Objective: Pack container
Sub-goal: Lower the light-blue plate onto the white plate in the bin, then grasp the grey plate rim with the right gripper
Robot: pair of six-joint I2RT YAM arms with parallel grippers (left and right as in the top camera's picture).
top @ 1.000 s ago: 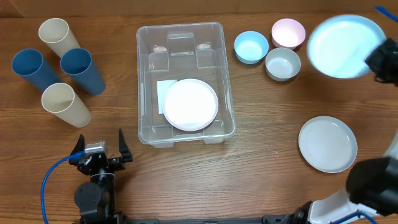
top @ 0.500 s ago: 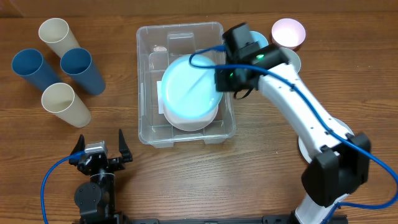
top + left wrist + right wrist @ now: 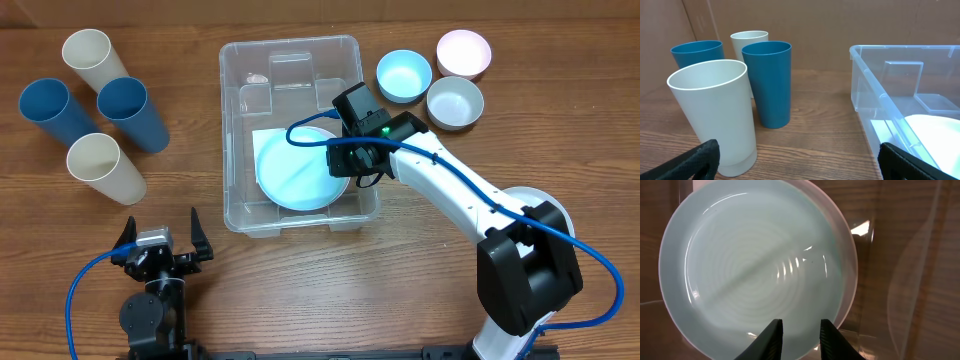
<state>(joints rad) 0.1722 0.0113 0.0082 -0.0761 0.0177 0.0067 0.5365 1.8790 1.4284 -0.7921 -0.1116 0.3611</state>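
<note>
The container [image 3: 232, 120] is a clear bin at the table's middle; it also shows in the left wrist view [image 3: 875, 85]. A light blue plate [image 3: 290, 180] lies in it on top of a white plate, whose rim shows in the right wrist view [image 3: 852, 275]. My right gripper [image 3: 343, 165] hovers over the blue plate's right edge. Its jaws are parted, with both fingers above the plate [image 3: 755, 260] and holding nothing [image 3: 801, 332]. My left gripper [image 3: 160, 232] is open and empty near the front left edge, with bare wood between its fingers [image 3: 800, 165].
Two blue cups [image 3: 55, 110] [image 3: 130, 112] and two cream cups [image 3: 90, 60] [image 3: 105, 168] stand at the left. Blue [image 3: 404, 75], pink [image 3: 463, 53] and grey [image 3: 455, 102] bowls sit right of the bin. A grey plate [image 3: 540, 198] lies at the right, partly under my arm.
My right arm carried the light blue plate from the far right into the bin and lowered it onto the white plate. Its jaws now stand apart above it. The left arm has not moved.
</note>
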